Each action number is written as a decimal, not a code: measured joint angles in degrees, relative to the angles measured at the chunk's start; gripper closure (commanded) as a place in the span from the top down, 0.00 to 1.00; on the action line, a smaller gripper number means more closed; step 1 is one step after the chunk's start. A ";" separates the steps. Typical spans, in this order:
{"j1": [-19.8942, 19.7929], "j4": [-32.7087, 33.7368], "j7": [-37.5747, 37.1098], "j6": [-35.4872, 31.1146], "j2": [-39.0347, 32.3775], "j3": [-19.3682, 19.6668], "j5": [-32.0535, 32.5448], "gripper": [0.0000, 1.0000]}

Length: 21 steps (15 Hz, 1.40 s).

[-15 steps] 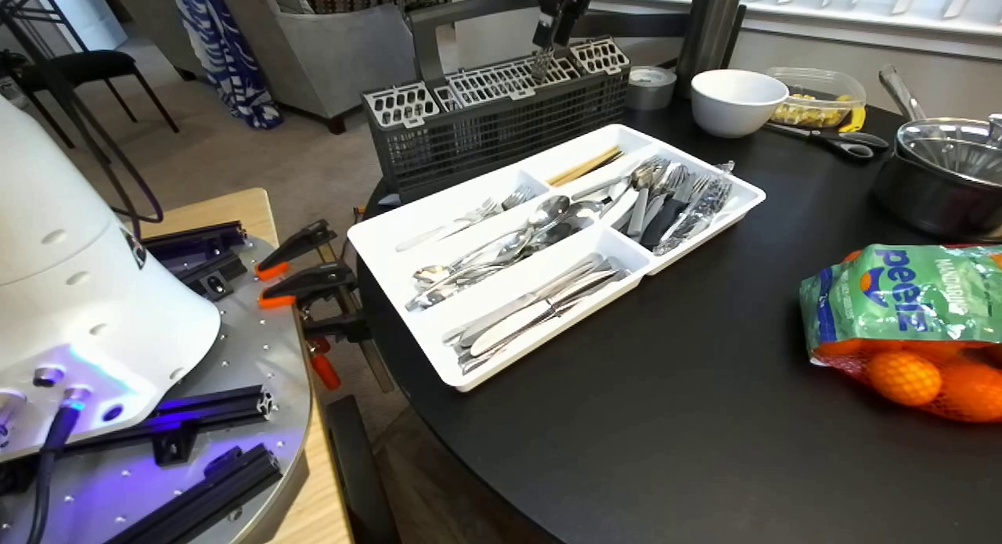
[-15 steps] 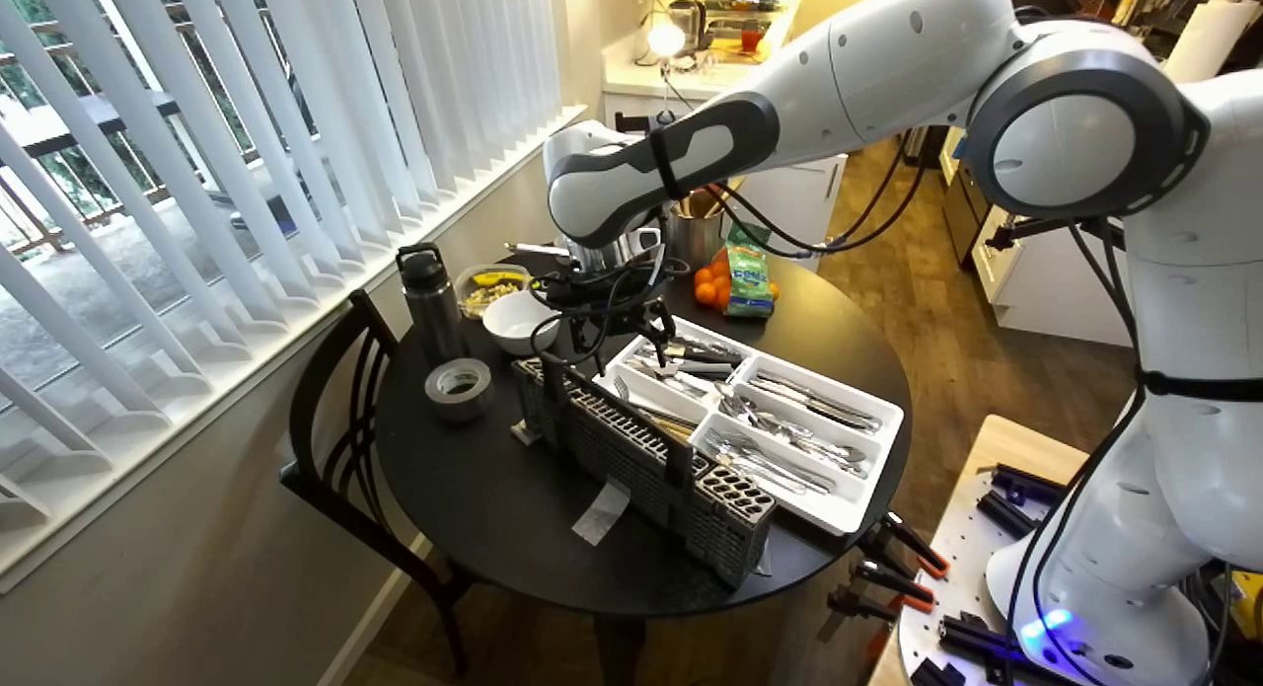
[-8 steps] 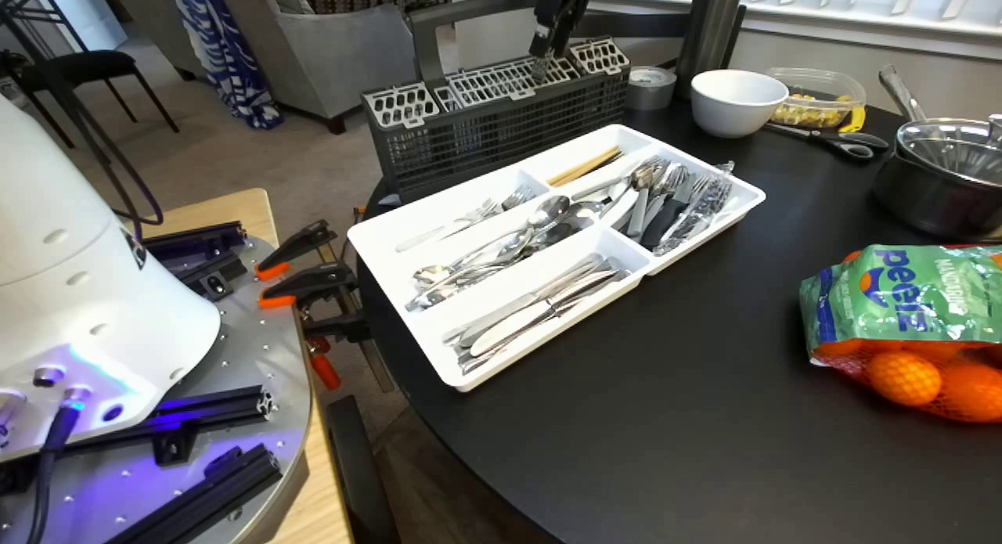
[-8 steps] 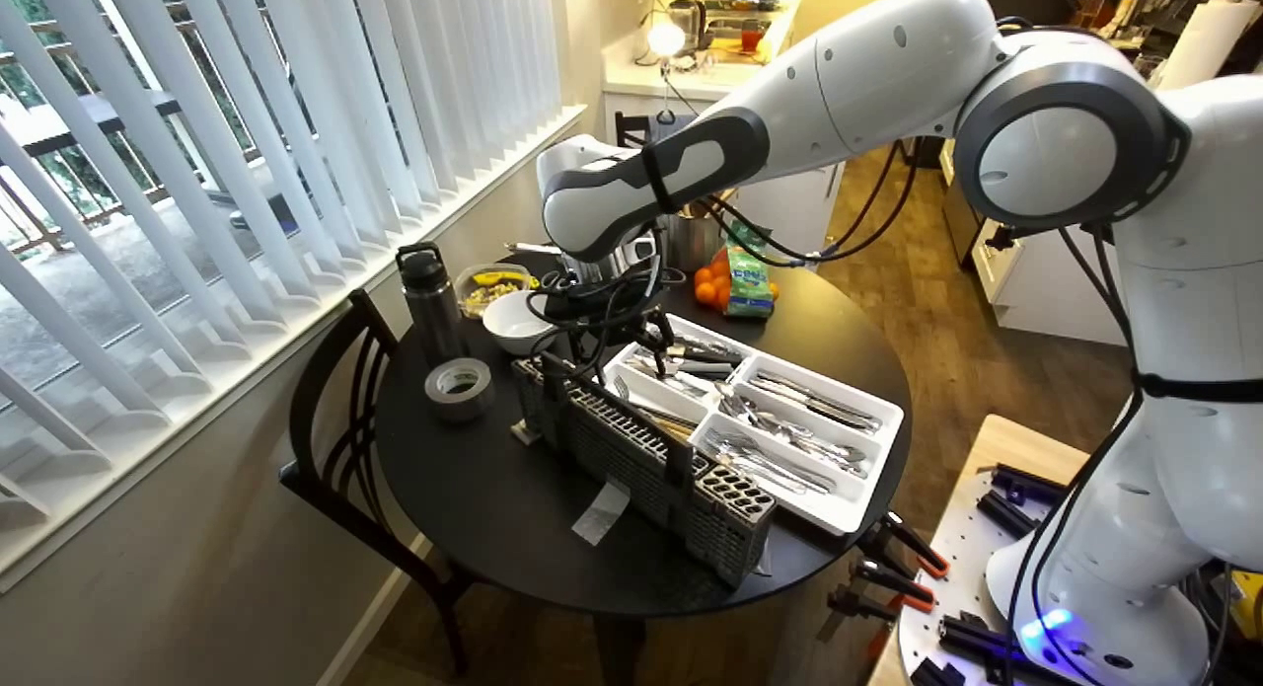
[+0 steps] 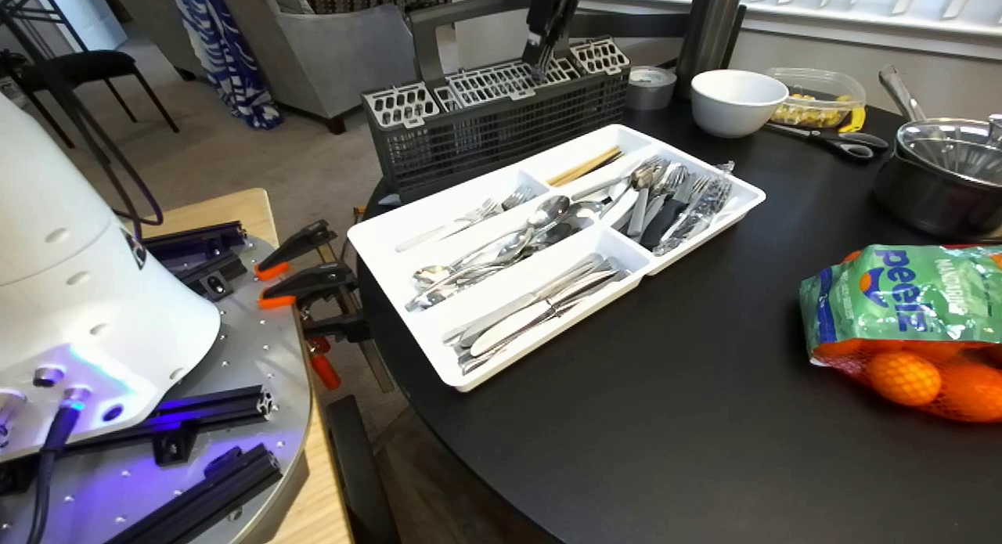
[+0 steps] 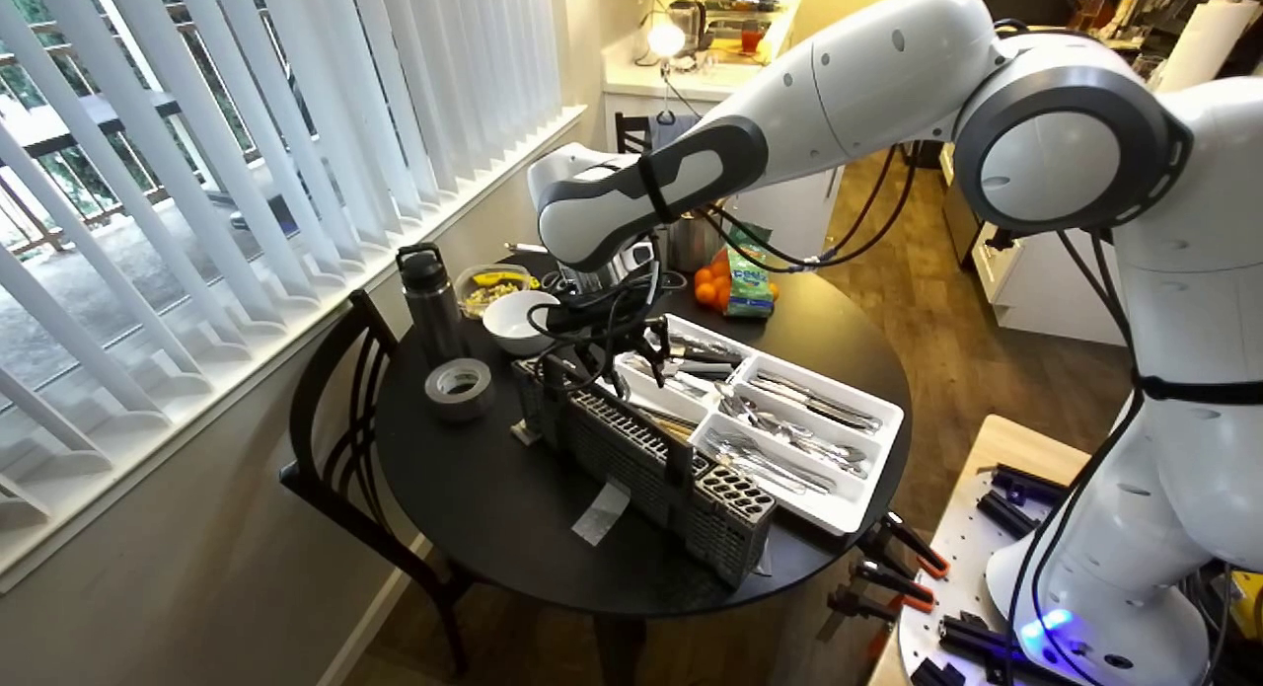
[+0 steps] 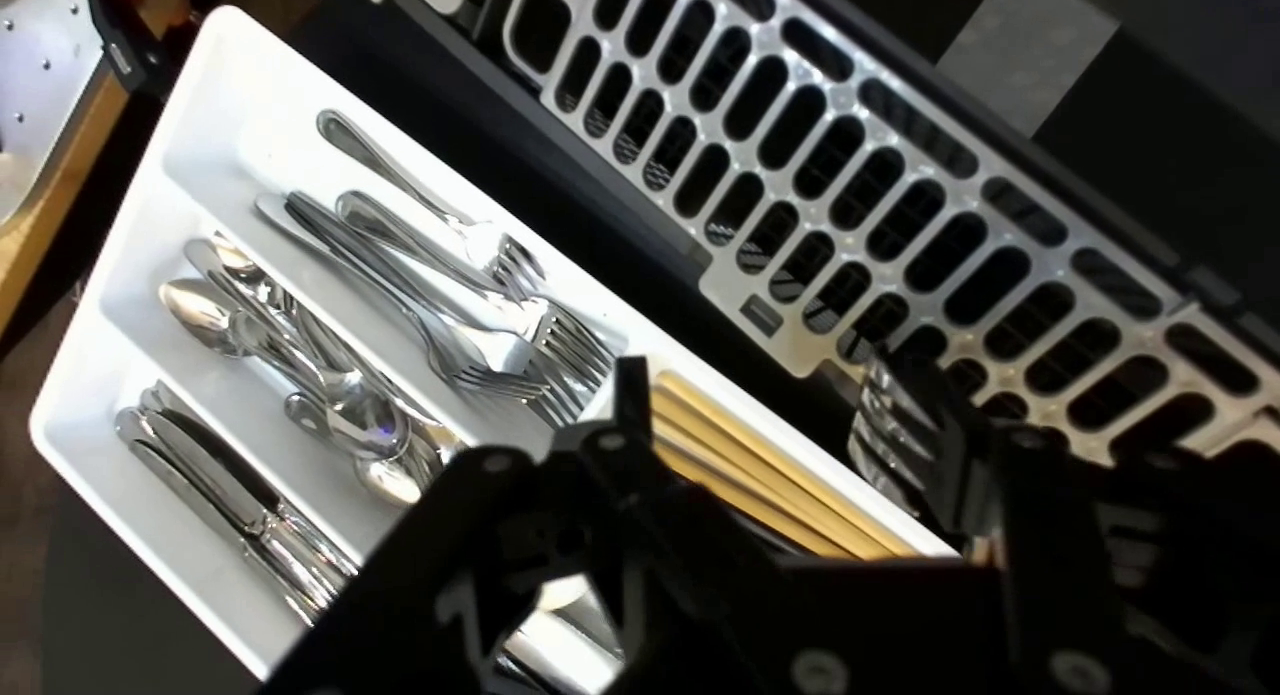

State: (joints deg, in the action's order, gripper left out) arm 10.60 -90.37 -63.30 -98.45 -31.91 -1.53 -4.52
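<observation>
Wrist view: alongside the white tray (image 7: 150,215) stands the slotted basket (image 7: 845,100); at its edge hangs the gripper (image 7: 765,395), jaws parted, a fork (image 7: 885,430) apparently upright in the basket, close by one jaw. Centring the tines before squeezing would likely grip best. Neither exterior view shows the fork plainly.

In the wrist view, the end effector (image 7: 772,400) stood with its fingers apart, one in front of a white tray (image 7: 215,125), the other in front of a grey slotted basket (image 7: 790,340) beside it. A silver fork (image 7: 885,420) showed at the inner side of the latter finger; contact could not be determined. Separate compartments held table forks (image 7: 545,325), spoons (image 7: 370,420), knives (image 7: 215,465) and wooden sticks (image 7: 770,470).
</observation>
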 measured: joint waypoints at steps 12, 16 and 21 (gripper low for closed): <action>0.60 0.98 2.36 -0.61 0.02 -0.18 1.62 0.03; 1.35 1.02 3.07 -0.66 0.02 -0.18 3.08 0.03; 2.68 1.01 3.29 -1.39 0.62 -0.22 5.26 0.03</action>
State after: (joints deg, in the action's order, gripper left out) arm 13.28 -89.36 -60.01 -99.84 -31.29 -1.75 0.75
